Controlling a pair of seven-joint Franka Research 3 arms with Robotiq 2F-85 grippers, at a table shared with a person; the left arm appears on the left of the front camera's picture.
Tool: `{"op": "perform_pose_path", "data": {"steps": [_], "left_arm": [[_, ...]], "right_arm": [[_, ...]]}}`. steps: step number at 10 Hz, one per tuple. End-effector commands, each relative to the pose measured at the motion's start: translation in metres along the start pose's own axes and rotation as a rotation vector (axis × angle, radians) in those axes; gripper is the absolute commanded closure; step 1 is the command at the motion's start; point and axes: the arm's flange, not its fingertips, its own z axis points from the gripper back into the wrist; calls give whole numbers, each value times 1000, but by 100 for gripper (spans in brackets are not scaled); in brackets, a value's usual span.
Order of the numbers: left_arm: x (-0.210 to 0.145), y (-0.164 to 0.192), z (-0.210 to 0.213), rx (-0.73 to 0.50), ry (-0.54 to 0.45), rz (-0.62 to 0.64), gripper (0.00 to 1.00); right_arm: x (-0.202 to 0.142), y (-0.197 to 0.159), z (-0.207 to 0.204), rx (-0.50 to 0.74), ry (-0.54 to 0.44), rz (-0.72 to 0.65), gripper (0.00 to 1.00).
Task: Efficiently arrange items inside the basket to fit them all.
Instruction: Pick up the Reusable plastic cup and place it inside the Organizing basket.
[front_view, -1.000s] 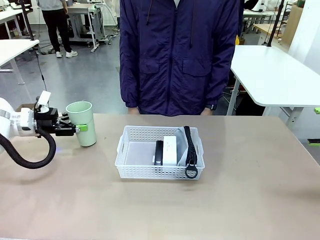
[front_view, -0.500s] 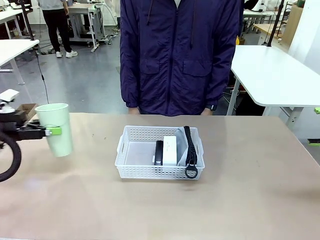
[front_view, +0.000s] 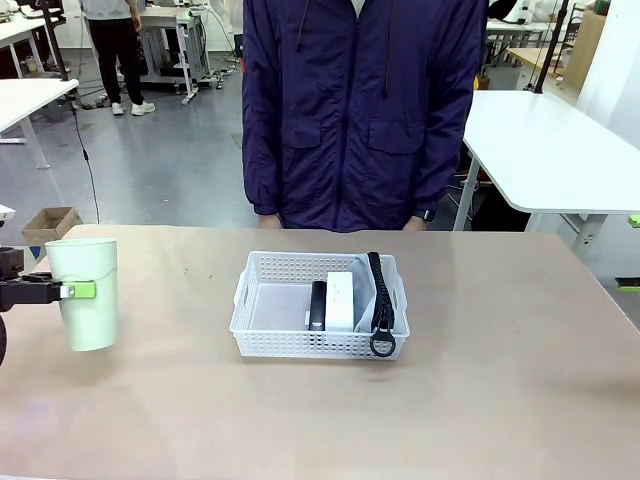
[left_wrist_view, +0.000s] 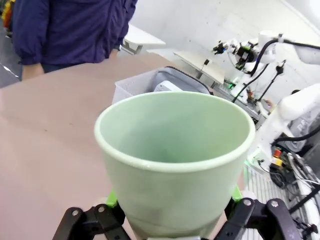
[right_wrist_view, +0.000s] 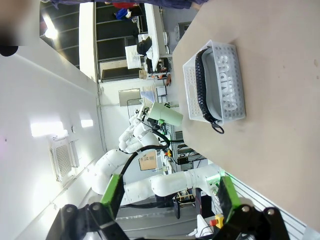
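Cup (front_view: 83, 293), pale green and tall, is clamped between my left fingers (front_view: 72, 291) near its upper half, held upright and clear of the surface (front_view: 500, 400) at its left end, well apart from the basket (front_view: 262, 343); in my left wrist view its open mouth (left_wrist_view: 175, 131) faces me and the green pads press its wall from both sides; my right fingers (right_wrist_view: 170, 192) stand wide apart with nothing between them, looking down across the surface at the basket from its pouch side. Inside the white lattice basket, the grey "CAMPUS" pouch (right_wrist_view: 227, 87) stands on edge along the right wall with its black strap (front_view: 379, 290) and ring (front_view: 382, 345) draped on top; the white box (front_view: 340, 298) lies just beside it and the slim black device (front_view: 318, 303) touches the box's left side; the left portion of the basket floor is bare. I judge the cup light, stiff and smooth, likely to slip if squeezed weakly, so a grip across the wall below the rim suits it; the bare left portion looks the place for it, probably laid down since the basket is shallow.
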Motion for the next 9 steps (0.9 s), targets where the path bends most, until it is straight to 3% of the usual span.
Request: {"op": "perform_pose_path", "data": {"steps": [1, 4, 5, 7, 9], "left_arm": [[4, 0, 1, 9, -19, -24, 100], [4, 0, 1, 9, -19, -24, 100], [1, 1, 1, 2, -1, -6, 12], [30, -57, -10, 217, 154, 8, 12], [70, -127, -40, 260, 265, -39, 12]], "right_arm": [[-1, 4, 1, 10, -2, -6, 0], [-1, 4, 1, 10, -2, -6, 0], [-1, 4, 1, 10, -2, -6, 0], [-1, 4, 1, 10, -2, -6, 0], [-1, 4, 1, 10, -2, -6, 0]]}}
